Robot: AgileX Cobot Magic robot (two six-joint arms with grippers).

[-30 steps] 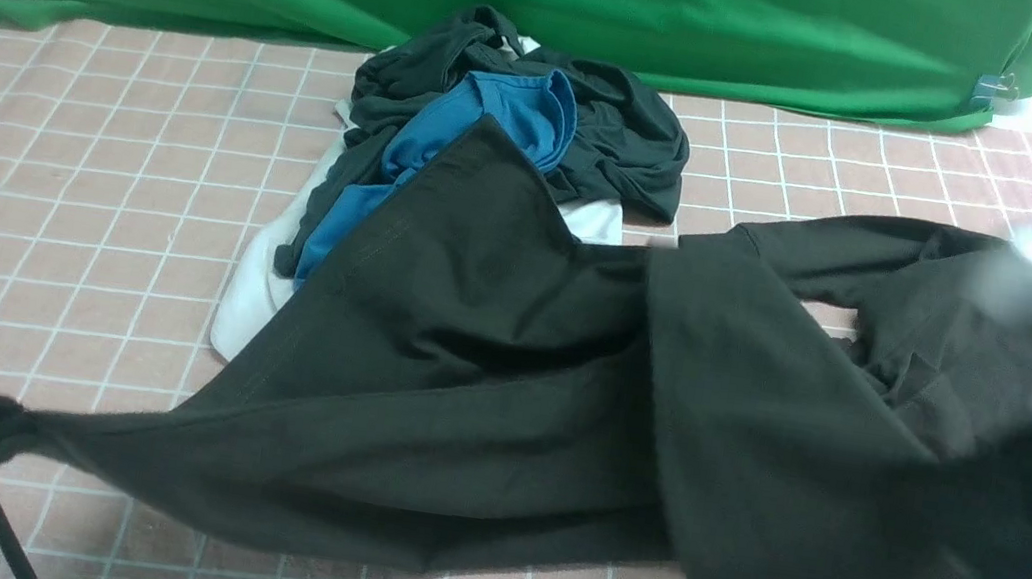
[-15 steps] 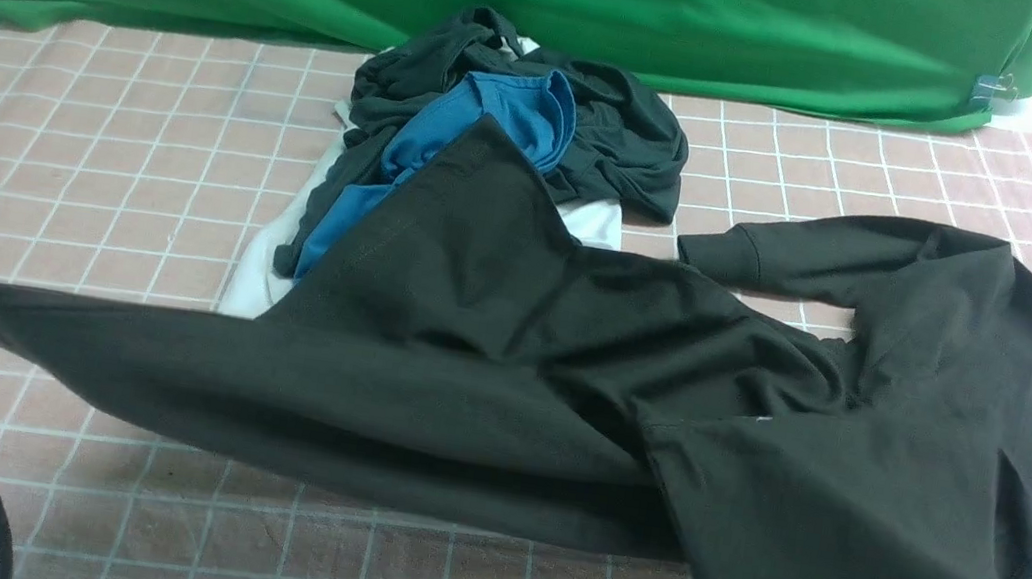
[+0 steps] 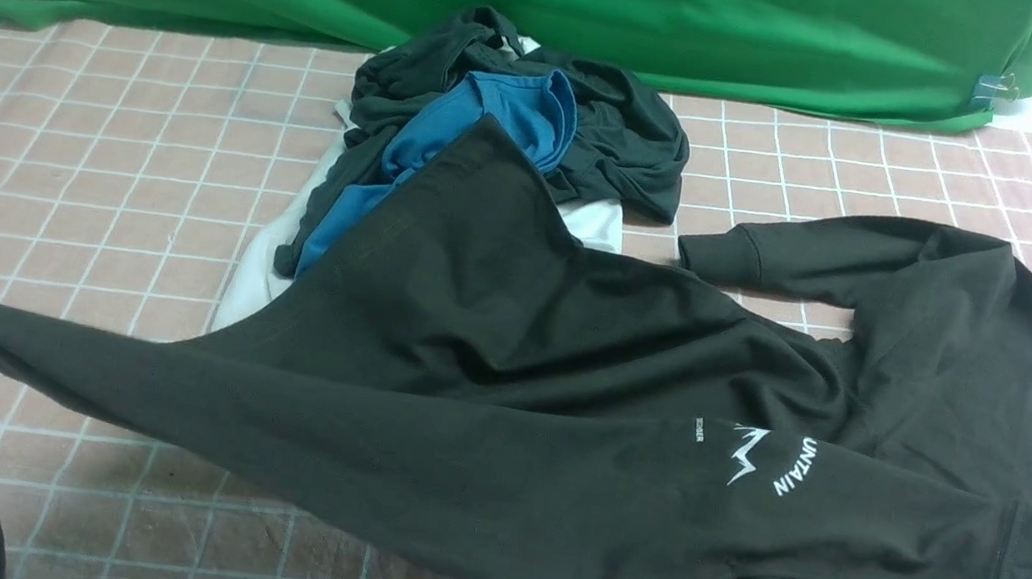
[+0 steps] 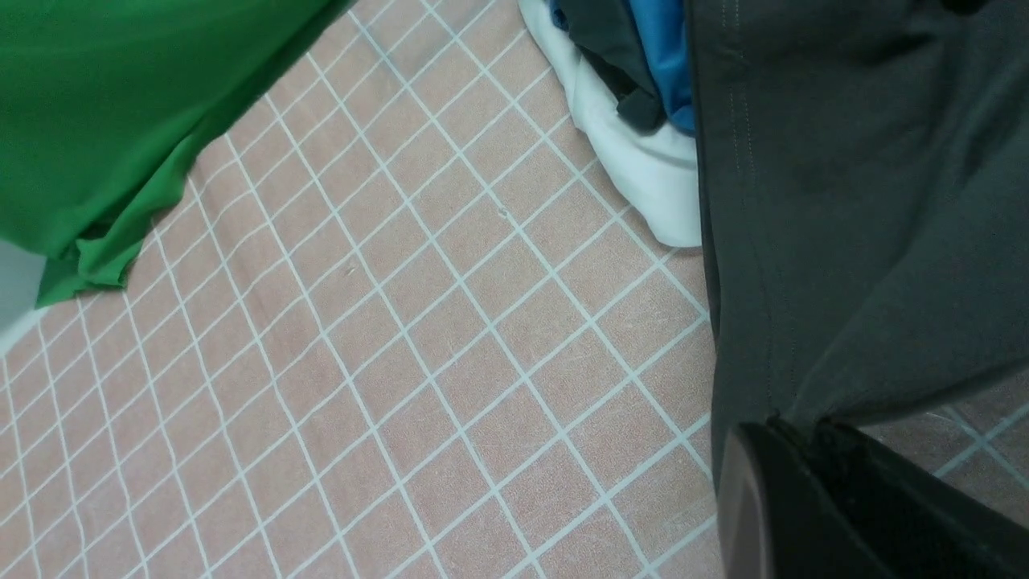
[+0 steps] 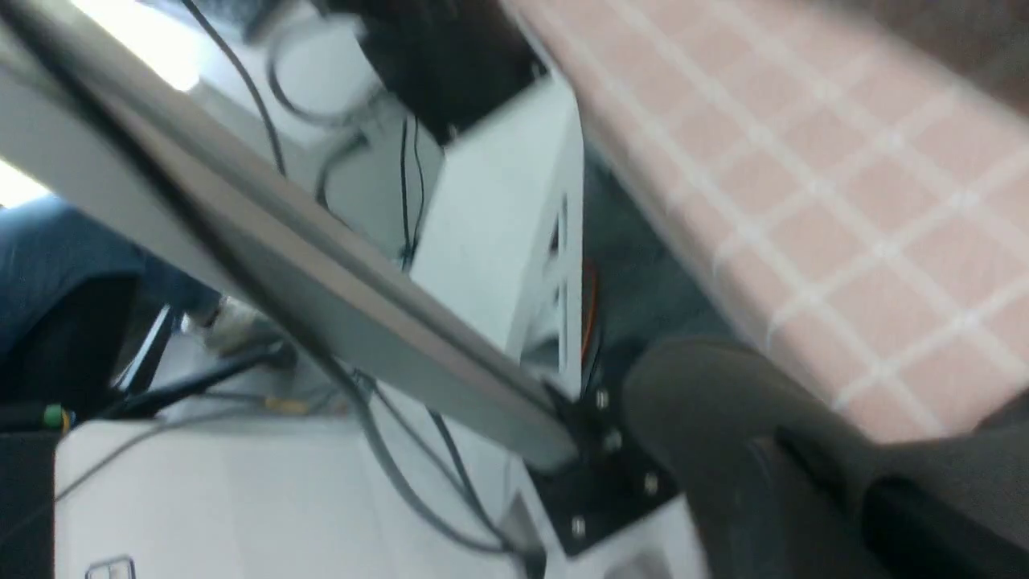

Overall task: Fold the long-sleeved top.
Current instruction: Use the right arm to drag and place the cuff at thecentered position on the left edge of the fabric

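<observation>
logo [image 3: 748, 455] newly upturned on the long-sleeved top [image 3: 488, 346], lettering partly fold-hidden

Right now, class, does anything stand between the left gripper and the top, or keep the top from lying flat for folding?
Nothing separates them: the left gripper is shut on an edge of the top. But its far corner rests on a pile of blue T-shirt, dark garment and white cloth, so that part cannot lie flat.
</observation>
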